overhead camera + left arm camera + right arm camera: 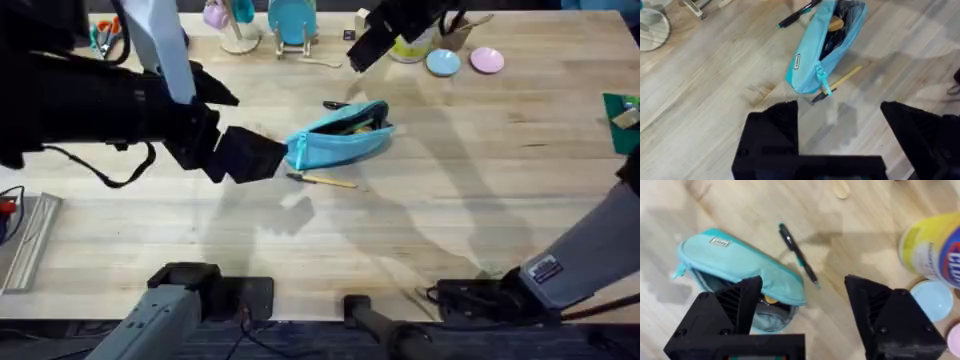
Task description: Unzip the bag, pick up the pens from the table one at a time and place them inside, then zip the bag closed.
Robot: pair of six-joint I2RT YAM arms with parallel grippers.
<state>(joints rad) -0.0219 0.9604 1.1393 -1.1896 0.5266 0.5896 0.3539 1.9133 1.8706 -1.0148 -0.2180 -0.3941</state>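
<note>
The teal pencil pouch (338,141) is lying unzipped near the middle of the light-wood table (480,180), w/ its zipper mouth gaping and some dark stuff plus something tan/yellowish showing inside in the left wrist view. The left gripper (262,158) is hovering just beside the pouch's zipper-pull end, fingers spread wide w/ nothing btwn them; from its wrist cam the pouch (823,48) is sitting right ahead of the open fingers, not touching. The yellow pen w/ the black end (325,181) is lying on the table alongside the pouch, near that same gripper, and in its wrist view that pen (838,83) is lying beside the pouch's end, crossed by the zipper pull (822,78). The black pen (335,104) is lying on the far side of the pouch, closer to the right gripper (362,50), which is hanging above the table further back, fingers also wide apart and empty. In the right wrist view the black pen (798,254) is lying just beside the pouch (740,260), ahead of the gripper's fingers. A yellow wipes canister (935,250) and a light blue disc (932,299) are sitting off to that gripper's side.
</note>
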